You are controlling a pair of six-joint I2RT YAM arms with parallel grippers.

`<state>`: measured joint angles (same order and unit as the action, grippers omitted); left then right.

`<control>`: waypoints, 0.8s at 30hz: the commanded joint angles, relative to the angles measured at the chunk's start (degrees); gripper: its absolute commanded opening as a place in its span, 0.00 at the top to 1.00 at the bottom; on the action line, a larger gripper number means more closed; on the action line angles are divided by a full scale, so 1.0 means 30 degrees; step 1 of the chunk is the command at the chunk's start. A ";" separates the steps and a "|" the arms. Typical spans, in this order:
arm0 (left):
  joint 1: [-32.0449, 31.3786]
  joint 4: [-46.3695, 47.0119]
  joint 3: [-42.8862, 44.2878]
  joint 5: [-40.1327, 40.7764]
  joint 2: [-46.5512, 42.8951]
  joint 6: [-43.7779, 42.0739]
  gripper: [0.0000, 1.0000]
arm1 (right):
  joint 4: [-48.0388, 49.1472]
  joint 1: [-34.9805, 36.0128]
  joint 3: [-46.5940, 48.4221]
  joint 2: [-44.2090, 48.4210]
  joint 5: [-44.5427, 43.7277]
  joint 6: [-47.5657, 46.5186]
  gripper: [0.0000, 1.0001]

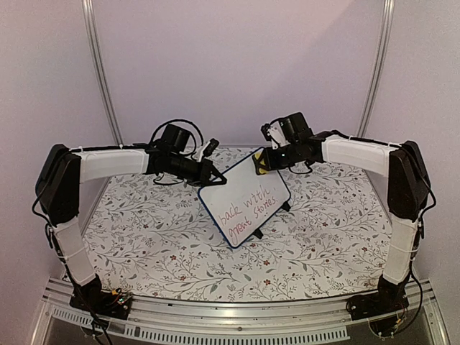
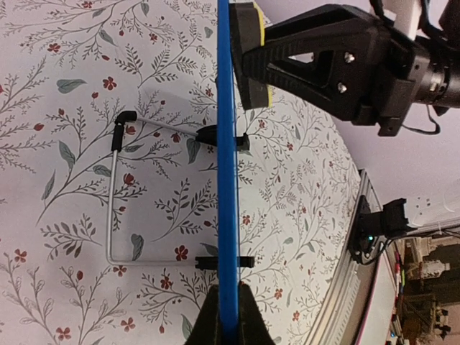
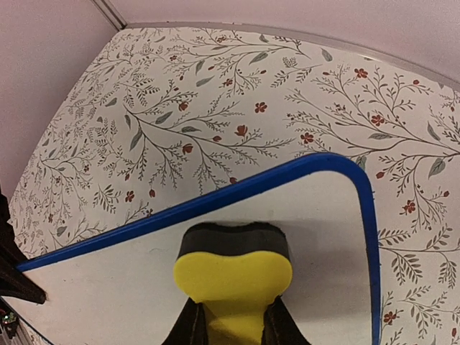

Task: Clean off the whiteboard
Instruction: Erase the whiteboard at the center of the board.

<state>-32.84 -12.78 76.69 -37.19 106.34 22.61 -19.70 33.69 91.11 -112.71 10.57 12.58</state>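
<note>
The whiteboard (image 1: 244, 203) has a blue frame and stands tilted at mid-table, with red and dark handwriting on its lower half. My left gripper (image 1: 213, 175) is shut on its upper left edge. In the left wrist view the board shows edge-on as a blue strip (image 2: 227, 144) pinched between my fingertips (image 2: 227, 320). My right gripper (image 1: 263, 164) is shut on a yellow and black sponge eraser (image 3: 233, 269). The eraser's dark face presses on the white surface (image 3: 108, 287) near the board's top corner. The eraser (image 2: 248, 54) touches the board in the left wrist view too.
A bent wire stand (image 2: 111, 201) props the board from behind, and its black feet (image 1: 259, 233) rest on the floral tablecloth (image 1: 144, 230). A metal rail (image 1: 237, 305) runs along the near table edge. Walls and two slanted poles (image 1: 100, 72) close the back.
</note>
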 commanded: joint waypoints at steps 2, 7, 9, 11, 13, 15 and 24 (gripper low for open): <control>-0.0598 -0.0731 0.0014 -0.0145 -0.0363 -0.1485 1.00 | -0.0455 0.0047 -0.3343 0.0282 -0.0310 0.0035 0.83; -0.0611 -0.0617 -0.0044 -0.0290 -0.0351 -0.1403 1.00 | -0.0335 0.0048 -0.5609 0.1489 -0.0569 0.0127 0.83; -0.0604 -0.0578 -0.0044 -0.0314 -0.0311 -0.1371 1.00 | -0.0346 0.0048 -0.5686 0.1831 -0.0587 0.0154 0.83; -0.0600 -0.0576 -0.0017 -0.0439 -0.0258 -0.1313 1.00 | -0.0242 0.0048 -0.5407 0.1872 -0.0594 0.0072 0.83; -0.0604 -0.0569 -0.0043 -0.0407 -0.0252 -0.1334 1.00 | -0.0266 0.0048 -0.4705 0.1764 -0.0525 0.0030 0.83; -0.0623 -0.0632 -0.0058 -0.0065 -0.0291 -0.1441 1.00 | -0.0530 0.0113 -0.3699 0.1353 -0.0302 0.0020 0.83; -0.0613 -0.0753 -0.0011 0.0157 -0.0393 -0.1564 1.00 | -0.0058 0.3134 -0.3476 0.1842 -0.3162 -0.2330 0.83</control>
<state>-32.86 -12.82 76.71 -37.26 106.34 22.33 -21.15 38.30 82.08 -108.27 5.43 9.98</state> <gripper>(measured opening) 0.028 0.202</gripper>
